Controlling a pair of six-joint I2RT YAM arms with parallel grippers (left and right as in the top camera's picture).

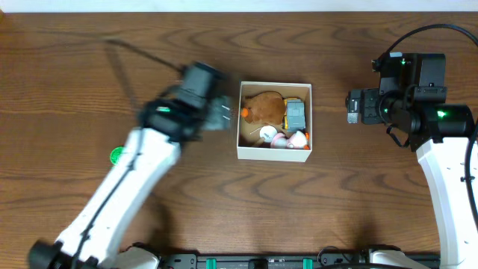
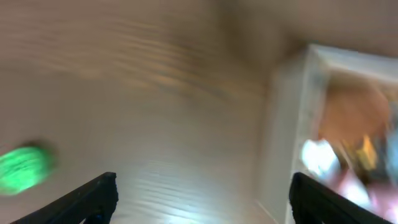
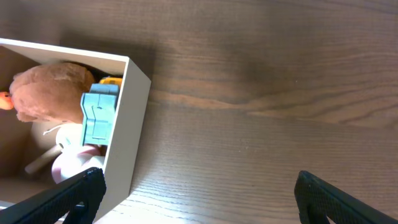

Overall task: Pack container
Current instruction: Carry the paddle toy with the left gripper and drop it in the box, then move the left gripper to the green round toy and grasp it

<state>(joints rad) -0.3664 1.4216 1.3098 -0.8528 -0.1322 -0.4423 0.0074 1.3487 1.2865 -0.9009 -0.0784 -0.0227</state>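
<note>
A robotics lab bench: a white-and-black left arm [image 1: 127,187] and right arm [image 1: 448,187] stand at the near edge of a dark wood-grain table [image 1: 89,67], black cables [image 1: 422,31] loop over the right one, a mounting rail [image 1: 254,262] lines that edge, and a cardboard container [image 1: 273,153] lies between the arms

Soft, even light falls from above on the table [image 1: 358,202], and the wood grain reads crisply out to every edge. Just left of the container the left arm [image 1: 142,161] is smeared with blur, with a faint soft shadow beside it. The right arm [image 1: 448,172] is sharp. The left wrist view is blurred throughout: the container [image 2: 283,124] and a green blob [image 2: 23,168] lack clean outlines. The right wrist view is sharp, with a soft shadow along the container's wall.
</note>
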